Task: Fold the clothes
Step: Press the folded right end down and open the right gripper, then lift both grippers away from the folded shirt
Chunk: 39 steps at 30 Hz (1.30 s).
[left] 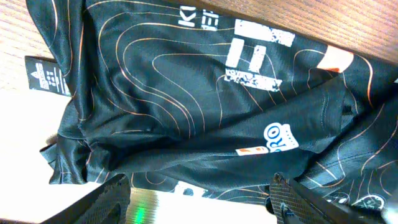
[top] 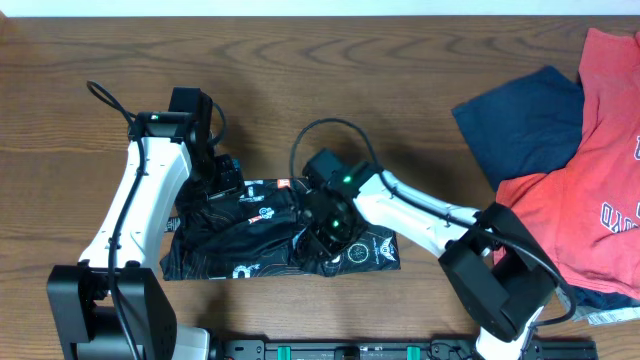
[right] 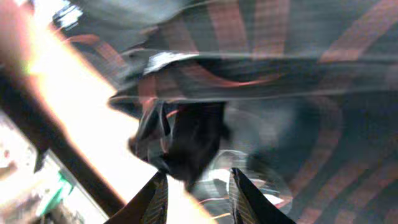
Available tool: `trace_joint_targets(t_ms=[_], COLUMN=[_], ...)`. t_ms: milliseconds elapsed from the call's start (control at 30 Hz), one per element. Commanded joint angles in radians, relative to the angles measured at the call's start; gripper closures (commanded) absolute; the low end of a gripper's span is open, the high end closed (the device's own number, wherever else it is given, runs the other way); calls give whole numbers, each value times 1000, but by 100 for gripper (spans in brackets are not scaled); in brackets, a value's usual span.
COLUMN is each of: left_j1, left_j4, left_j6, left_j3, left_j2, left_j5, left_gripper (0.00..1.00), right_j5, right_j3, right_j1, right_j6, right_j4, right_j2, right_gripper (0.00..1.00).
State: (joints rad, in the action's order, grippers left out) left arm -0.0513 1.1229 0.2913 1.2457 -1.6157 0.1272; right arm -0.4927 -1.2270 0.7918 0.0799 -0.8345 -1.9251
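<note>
The clothes [top: 230, 255], a black jersey with orange contour lines and white logos, lie crumpled on the wooden table between both arms. My left gripper [top: 225, 180] hovers over the jersey's upper left part. In the left wrist view the jersey [left: 186, 81] fills the frame, and the left gripper [left: 199, 186] is open wide with nothing between its fingers. My right gripper [top: 325, 232] is low on the jersey's right half. The right wrist view is blurred: a dark bunched fold [right: 180, 140] sits at the tips of the right gripper [right: 199, 174], whose jaws are narrowly apart around it.
A red tee [top: 600, 170] and a navy-blue garment [top: 525, 120] are piled at the right edge of the table. A black label [left: 46, 74] sticks out at the jersey's edge. The arm bases stand at the front edge.
</note>
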Motion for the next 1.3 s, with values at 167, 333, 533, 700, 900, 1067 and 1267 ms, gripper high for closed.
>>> trace_joint_targets(t_ms=[167,333,533,700,900,1067,1267], left_j1=[0,0,0,0,0,0,0], left_j4=[6,6,6,6,7,6,6], left_j6=[-9,-9,-9,-9,-9,-9,-9], left_j3=[17,17,17,17,17,17,17], left_j2=[2,2,2,2,2,2,2], left_j5=[-8,-8,-8,-8,-8,-8,-8], left_gripper=[26,26,26,26,26,26,26], right_j5=[143,343,358,358,338,235,1], right_j3=[-70,-122,-101,-97,-97,-97,-100], right_j1=[-29,-74,-101,-90,-71,-70,-71], right_j6=[45,121,150,152,151,150,88], right_j4=[3,7,-15,-4,89,226,433], right_j2=[24,77,49,6,-59,-89,-89], right_gripper=[69,64,63,63,59,59,59])
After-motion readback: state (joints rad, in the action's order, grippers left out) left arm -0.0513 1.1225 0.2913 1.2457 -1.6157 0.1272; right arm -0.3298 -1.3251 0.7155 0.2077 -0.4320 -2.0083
